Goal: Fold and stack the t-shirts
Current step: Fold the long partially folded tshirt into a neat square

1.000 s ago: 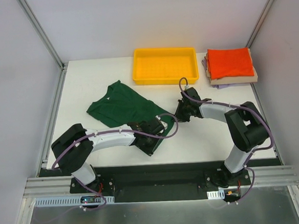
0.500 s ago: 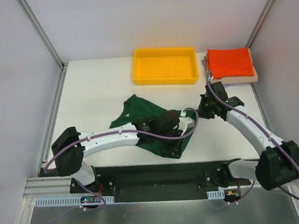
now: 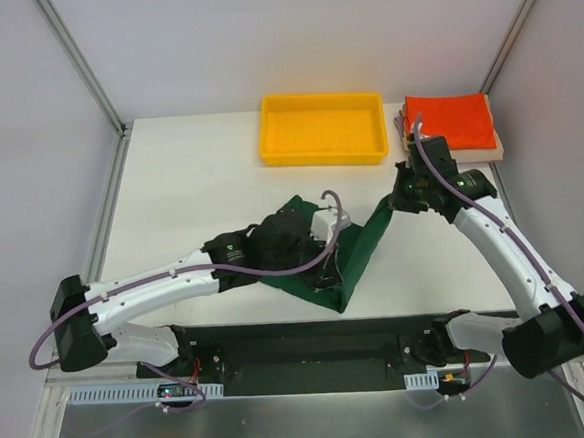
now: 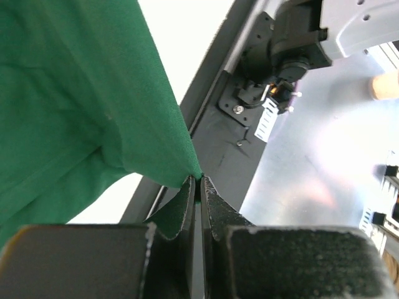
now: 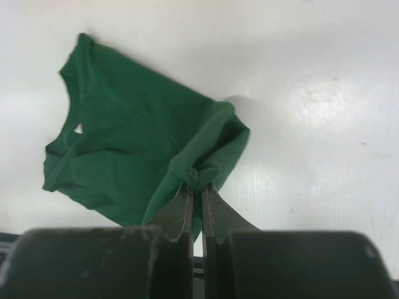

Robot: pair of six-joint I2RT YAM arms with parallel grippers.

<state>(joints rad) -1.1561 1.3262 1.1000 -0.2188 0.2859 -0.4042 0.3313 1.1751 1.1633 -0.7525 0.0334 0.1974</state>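
Note:
The dark green t-shirt [image 3: 359, 246] hangs stretched in a slanted band between my two grippers, above the table's near middle. My left gripper [image 3: 328, 277] is shut on one edge of it, and in the left wrist view the cloth [image 4: 75, 112] drapes up and left from the pinched fingertips [image 4: 198, 180]. My right gripper [image 3: 395, 202] is shut on a bunched fold at the band's upper end. In the right wrist view the shirt [image 5: 124, 149] trails down onto the table below that gripper [image 5: 198, 184]. A folded stack [image 3: 451, 123], orange-red on top of tan and lavender, sits at the back right.
A yellow plastic tray [image 3: 323, 160] stands at the back middle, just left of the folded stack. The black base rail [image 3: 311, 343] runs along the near edge, right under the hanging shirt. White walls close in the table's sides.
Both grippers have lifted and carried the green shirt rightward. It was spread on the left-middle; now it hangs taut. The left arm has stretched out; the right gripper moved toward the stack.

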